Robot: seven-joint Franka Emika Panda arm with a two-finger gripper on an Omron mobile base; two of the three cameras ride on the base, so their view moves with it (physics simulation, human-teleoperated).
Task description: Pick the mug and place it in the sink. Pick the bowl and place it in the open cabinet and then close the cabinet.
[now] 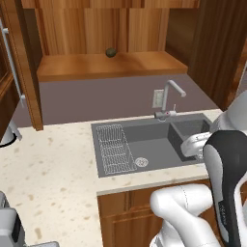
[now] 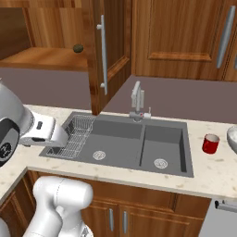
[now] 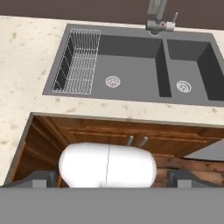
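The small red mug (image 2: pixel 210 143) stands upright on the pale counter, just right of the dark grey double-basin sink (image 2: pixel 152 121). Beside it, at the picture's right edge, a slice of the speckled grey-white bowl (image 2: pixel 233 137) shows. The reddish-brown wall cabinet (image 1: pixel 111 65) hangs open above the counter, its door (image 2: pixel 111 51) swung out with a long metal bar handle (image 2: pixel 102 55). My gripper (image 3: pixel 112 181) is open and holds nothing; its two dark fingertips (image 3: pixel 41 179) stand wide apart. It looks down on the sink (image 3: pixel 131 65) from the front, well clear of mug and bowl.
A faucet (image 2: pixel 136 99) rises behind the sink, and a white wire rack (image 1: pixel 115 148) lies in the left basin. A small dark round object (image 1: pixel 111 52) sits on the cabinet shelf. Closed wall cabinets (image 2: pixel 185 37) hang to the right. Base cabinet doors (image 3: pixel 131 140) lie below the counter edge.
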